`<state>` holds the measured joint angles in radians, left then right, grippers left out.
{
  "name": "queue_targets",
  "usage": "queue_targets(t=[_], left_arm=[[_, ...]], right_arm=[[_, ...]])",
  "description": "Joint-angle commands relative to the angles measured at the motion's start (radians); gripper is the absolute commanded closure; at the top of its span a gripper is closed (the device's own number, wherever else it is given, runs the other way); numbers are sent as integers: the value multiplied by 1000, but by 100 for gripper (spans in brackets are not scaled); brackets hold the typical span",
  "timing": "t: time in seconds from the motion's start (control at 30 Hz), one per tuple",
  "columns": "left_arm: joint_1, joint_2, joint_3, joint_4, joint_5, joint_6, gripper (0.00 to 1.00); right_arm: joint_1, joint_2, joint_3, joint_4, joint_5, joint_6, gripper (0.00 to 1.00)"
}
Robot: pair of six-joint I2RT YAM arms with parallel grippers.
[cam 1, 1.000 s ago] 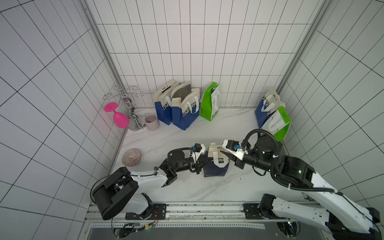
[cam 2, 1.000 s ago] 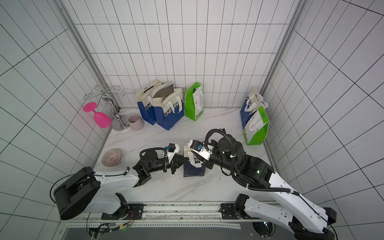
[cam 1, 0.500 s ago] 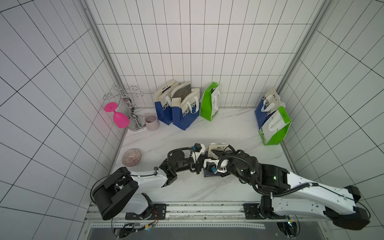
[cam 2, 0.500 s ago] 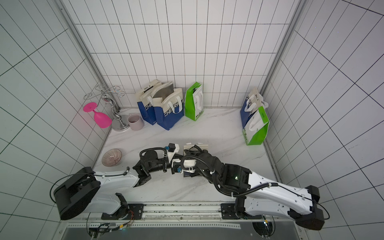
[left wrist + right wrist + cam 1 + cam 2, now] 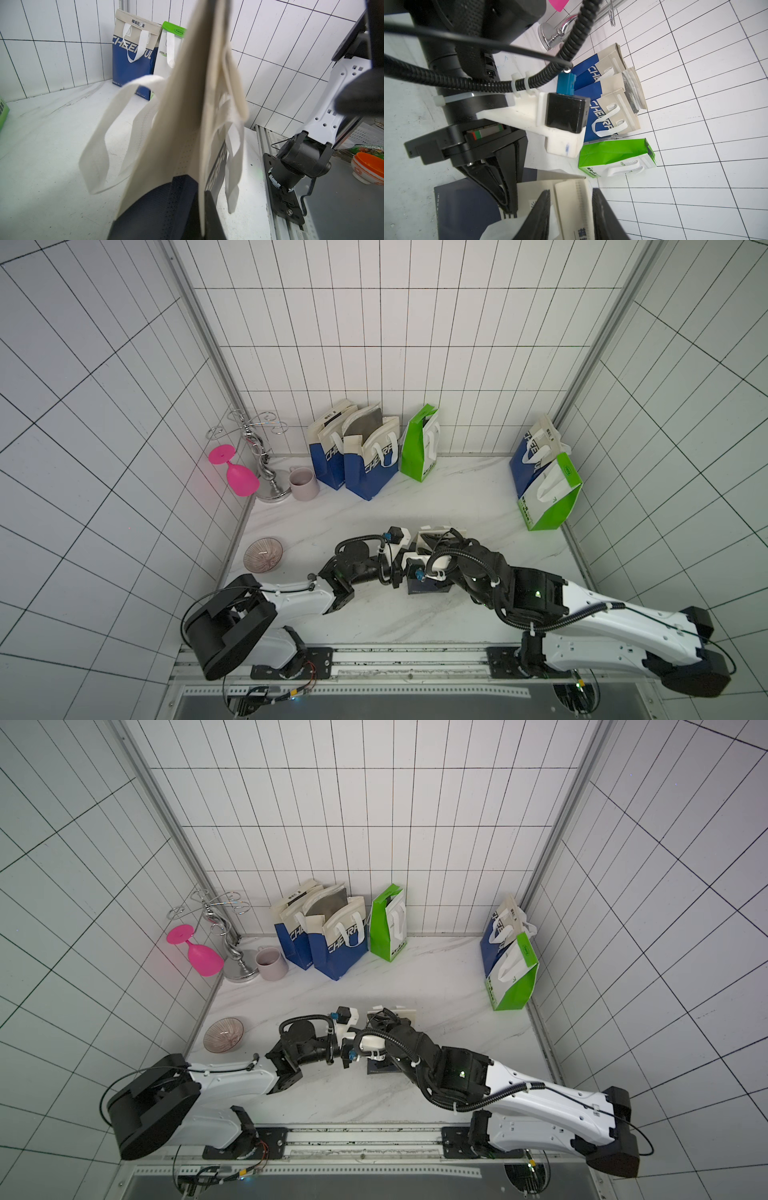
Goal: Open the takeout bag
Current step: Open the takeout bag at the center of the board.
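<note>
The takeout bag [image 5: 434, 531], navy below and beige on top with white handles, stands mid-table in both top views [image 5: 402, 1013]. My left gripper [image 5: 401, 572] reaches in from the left and is shut on the bag's side panel; the left wrist view shows that beige panel [image 5: 187, 104] pinched between the jaws. In the right wrist view the left gripper [image 5: 508, 207] is clamped on the bag's edge. My right gripper [image 5: 571, 191] hangs over the bag's top, jaws apart, the folded beige flap [image 5: 571, 203] standing between its fingers. The arms hide most of the bag from above.
Two blue-and-beige bags [image 5: 357, 456] and a green bag [image 5: 419, 448] line the back wall. Another blue and green pair [image 5: 548, 493] stands at the right wall. A pink goblet [image 5: 237, 475], chrome rack [image 5: 266, 464], mauve mug [image 5: 303, 483] and glass bowl [image 5: 263, 554] sit left.
The right arm has come down a little and still lies low along the front, its gripper over the bag's top. The left arm keeps its hold and has not moved.
</note>
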<state>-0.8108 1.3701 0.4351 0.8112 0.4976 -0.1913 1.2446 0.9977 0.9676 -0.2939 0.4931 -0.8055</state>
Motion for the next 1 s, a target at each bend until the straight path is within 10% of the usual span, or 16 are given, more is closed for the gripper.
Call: queue_targets(t=[0.0, 0.97], left_arm=[[-4, -16, 6, 42, 4, 4, 100], [-4, -17, 11, 26, 13, 21, 100]], right_arm=[[9, 11, -55, 11, 26, 1, 65], [-20, 100, -69, 62, 149, -10, 62]])
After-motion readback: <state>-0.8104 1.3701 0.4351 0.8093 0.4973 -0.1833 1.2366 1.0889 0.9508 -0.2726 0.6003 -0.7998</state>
